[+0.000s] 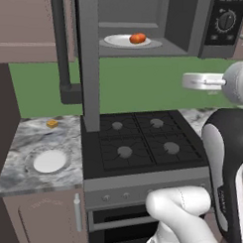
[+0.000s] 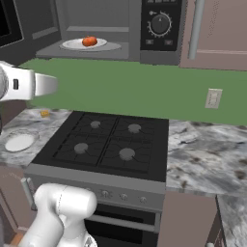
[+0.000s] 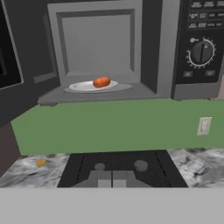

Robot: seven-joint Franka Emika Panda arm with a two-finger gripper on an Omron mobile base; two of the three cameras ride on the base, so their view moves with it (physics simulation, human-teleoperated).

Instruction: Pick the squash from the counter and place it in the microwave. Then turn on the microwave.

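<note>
The squash (image 3: 101,82) already lay on the white plate (image 3: 83,86) inside the microwave (image 3: 153,48), well above and ahead of the gripper (image 3: 112,178), whose jaws were closed on nothing, over the stove (image 3: 118,168). The placing looked done. The door (image 3: 9,48) stood open off to the left, so closing it and working the dial (image 3: 201,52), up to the right, seemingly remained.

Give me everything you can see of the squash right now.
The squash is a small, smooth, orange-red oval lump. It lies on its side on a white plate inside the open microwave, right of the plate's middle. Only the plate touches it. The cavity walls stand clear around it, and the door hangs wide open to the left.
</note>
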